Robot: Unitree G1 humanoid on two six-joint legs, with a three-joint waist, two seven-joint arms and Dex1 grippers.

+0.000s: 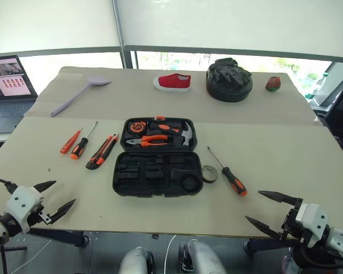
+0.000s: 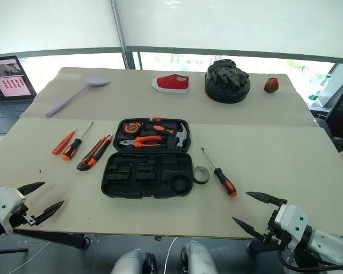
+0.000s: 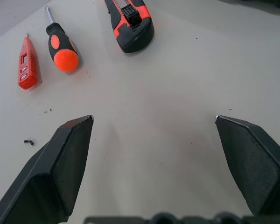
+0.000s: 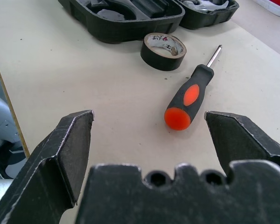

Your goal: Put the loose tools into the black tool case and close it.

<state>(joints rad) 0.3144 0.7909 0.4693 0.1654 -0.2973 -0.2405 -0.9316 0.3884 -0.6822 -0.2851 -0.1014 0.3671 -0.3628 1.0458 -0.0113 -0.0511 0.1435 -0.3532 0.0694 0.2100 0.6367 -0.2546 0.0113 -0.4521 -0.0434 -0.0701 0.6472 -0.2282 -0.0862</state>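
The black tool case (image 1: 154, 173) lies open in the middle of the table, its far half holding pliers, a hammer and a tape measure. To its left lie an orange tester screwdriver (image 1: 70, 141), an orange-black screwdriver (image 1: 82, 143) and the utility knife (image 1: 102, 152). On the case's right sit a small tape roll (image 1: 210, 173) and another orange-black screwdriver (image 1: 230, 176). My left gripper (image 1: 55, 198) hovers open at the table's near left edge. Open too, my right gripper (image 1: 268, 209) hangs at the near right edge, just short of that screwdriver (image 4: 187, 99) and tape roll (image 4: 163, 48).
At the table's far side lie a lilac spoon (image 1: 79, 95), a red shoe (image 1: 172, 82), a round black bag (image 1: 228, 80) and a small red-green object (image 1: 272, 84). A laptop (image 1: 7, 85) stands off the table's left.
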